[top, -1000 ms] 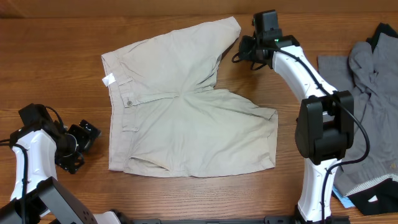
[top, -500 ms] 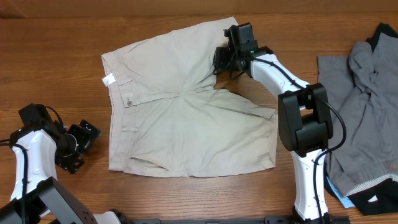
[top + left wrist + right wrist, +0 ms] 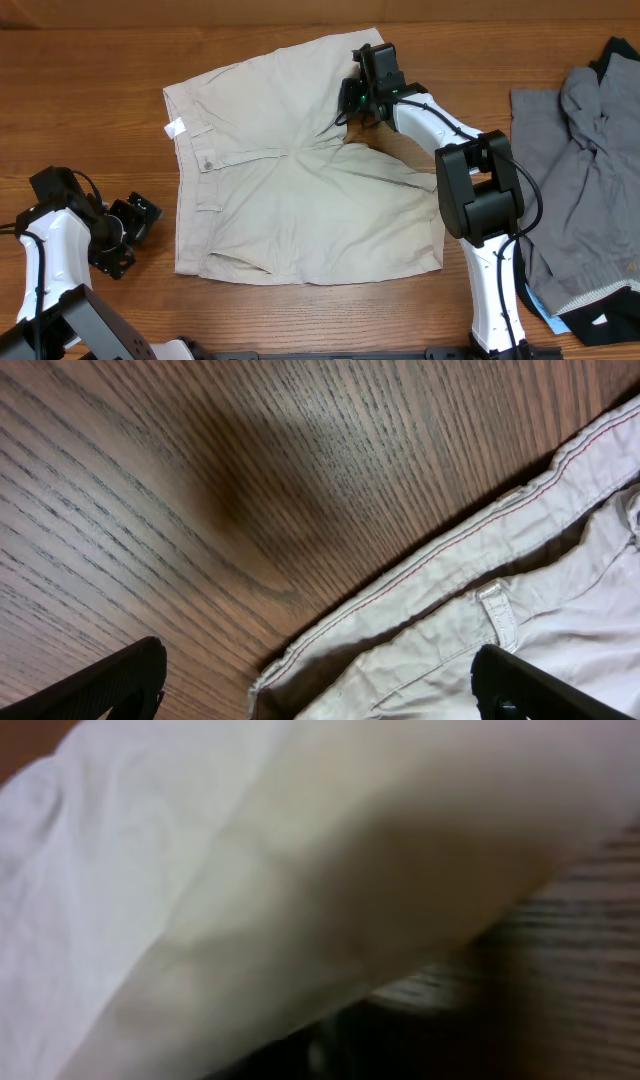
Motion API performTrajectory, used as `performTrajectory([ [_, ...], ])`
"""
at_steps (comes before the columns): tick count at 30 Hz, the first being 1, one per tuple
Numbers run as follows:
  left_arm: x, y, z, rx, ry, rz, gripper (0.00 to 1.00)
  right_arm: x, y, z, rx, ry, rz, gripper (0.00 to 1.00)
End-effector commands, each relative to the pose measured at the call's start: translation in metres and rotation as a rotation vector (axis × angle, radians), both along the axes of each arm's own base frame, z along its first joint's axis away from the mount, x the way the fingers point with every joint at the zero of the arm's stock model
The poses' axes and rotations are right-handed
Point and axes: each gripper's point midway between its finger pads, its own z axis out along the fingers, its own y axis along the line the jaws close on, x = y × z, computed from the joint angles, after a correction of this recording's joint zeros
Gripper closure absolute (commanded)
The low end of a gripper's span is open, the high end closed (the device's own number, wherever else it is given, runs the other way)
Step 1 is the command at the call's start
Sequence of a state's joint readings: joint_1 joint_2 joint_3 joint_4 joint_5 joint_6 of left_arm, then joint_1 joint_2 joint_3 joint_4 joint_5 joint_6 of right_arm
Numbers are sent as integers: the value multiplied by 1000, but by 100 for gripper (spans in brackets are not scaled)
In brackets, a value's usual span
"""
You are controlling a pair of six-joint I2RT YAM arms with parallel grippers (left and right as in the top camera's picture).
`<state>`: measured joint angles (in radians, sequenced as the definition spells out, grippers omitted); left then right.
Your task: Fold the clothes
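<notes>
Shorts [image 3: 300,190], light beige, are lying flat in the overhead view, waistband [image 3: 190,170] left, legs pointing right on the wooden table [image 3: 80,120]. The right gripper [image 3: 352,100] is reaching onto the far leg's hem; whether its claw is pinching cloth cannot be told. The left gripper [image 3: 130,235] is sitting at near left, apart from the shorts, and grey garments [image 3: 580,150] are lying heaped at far right. In the left wrist view, spread fingertips [image 3: 120,680] are hovering over bare wood beside the waistband. The right wrist view is showing only blurred pale cloth against wood.
</notes>
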<state>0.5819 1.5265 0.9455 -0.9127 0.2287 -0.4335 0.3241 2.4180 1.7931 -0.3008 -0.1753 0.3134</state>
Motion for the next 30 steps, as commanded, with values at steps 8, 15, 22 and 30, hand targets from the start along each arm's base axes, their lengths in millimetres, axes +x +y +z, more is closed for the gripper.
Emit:
performTrajectory([
  [8, 7, 1, 4, 7, -22, -30, 0, 6, -90, 37, -184, 54, -301, 96],
  [15, 8, 2, 5, 12, -28, -29, 0, -22, -154, 82, -320, 123, -426, 66],
  [22, 8, 1, 5, 11, -27, -30, 0, -66, -165, 64, -403, 306, -402, 69],
  [30, 7, 1, 4, 7, -22, -30, 0, -29, -164, 76, -351, 161, -380, 53],
])
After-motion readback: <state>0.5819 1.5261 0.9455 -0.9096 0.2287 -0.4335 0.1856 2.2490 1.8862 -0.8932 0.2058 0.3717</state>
